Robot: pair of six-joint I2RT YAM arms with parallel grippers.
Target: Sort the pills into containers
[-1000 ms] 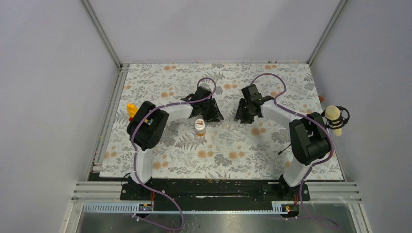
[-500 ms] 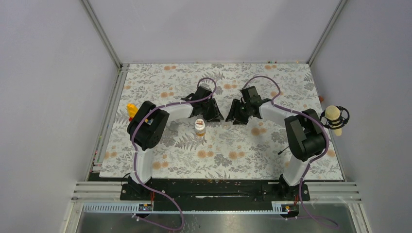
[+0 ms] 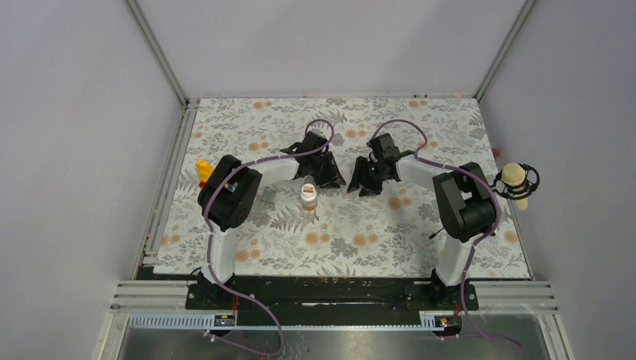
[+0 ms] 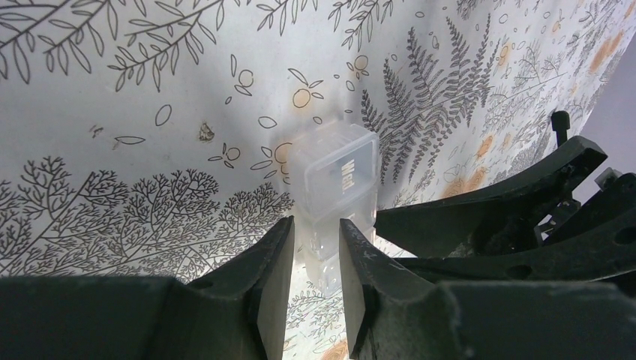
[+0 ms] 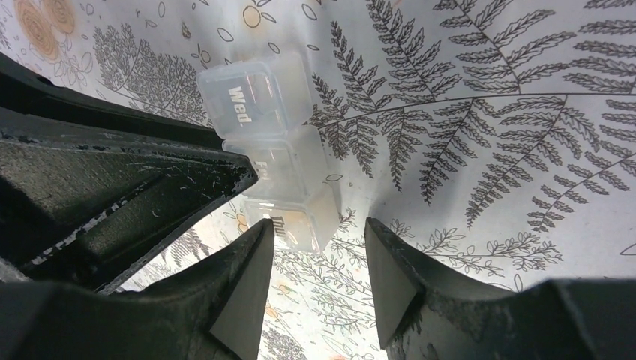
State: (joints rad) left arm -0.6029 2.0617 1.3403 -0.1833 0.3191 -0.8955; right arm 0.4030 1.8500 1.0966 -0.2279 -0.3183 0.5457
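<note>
A clear plastic pill box made of three joined compartments lies on the floral mat, one lid marked "Wed.". My left gripper is shut on the near part of it, with a finger on each side. In the right wrist view the same box shows lids marked "Wed." and "Thu". My right gripper is open, its fingertips just short of the "Thu" end, and the left gripper's fingers are beside it. In the top view the two grippers, left and right, meet at mid-table. The amber pill bottle with a white cap stands upright just left of them.
A yellow toy block sits at the mat's left edge behind the left arm. A small brown speck lies on the mat left of the box. A pale round object in a black ring hangs beyond the mat's right edge.
My right gripper has moved left and now sits right by the left gripper and the pill box. The left gripper and the amber bottle have stayed put.
</note>
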